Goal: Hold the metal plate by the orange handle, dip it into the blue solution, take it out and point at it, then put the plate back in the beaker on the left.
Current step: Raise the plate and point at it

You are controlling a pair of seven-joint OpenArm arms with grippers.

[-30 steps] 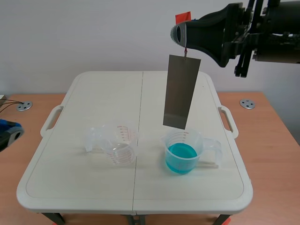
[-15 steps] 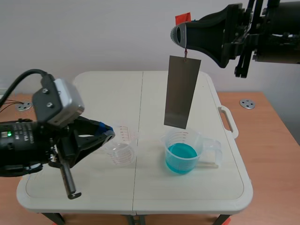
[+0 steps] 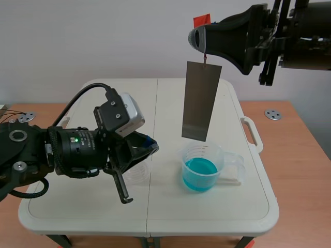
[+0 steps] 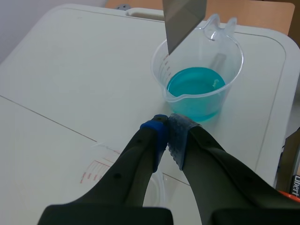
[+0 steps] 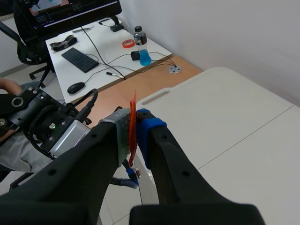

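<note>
My right gripper is high over the table, shut on the orange handle, with the grey metal plate hanging straight down from it. The plate's lower edge hangs just above the beaker of blue solution. In the right wrist view the handle stands pinched between the pads of this gripper. My left gripper is shut on nothing and hovers low, left of the blue beaker. Its tips point toward that beaker and the plate's corner. The empty beaker sits mostly hidden under the left gripper.
The white folding table has carry handles at both sides. It stands on a wooden desk. The left arm's body and cable cover the table's left front.
The left arm has swung in from the left edge and now reaches across the empty beaker toward the blue beaker. The right arm and the plate have kept still.
</note>
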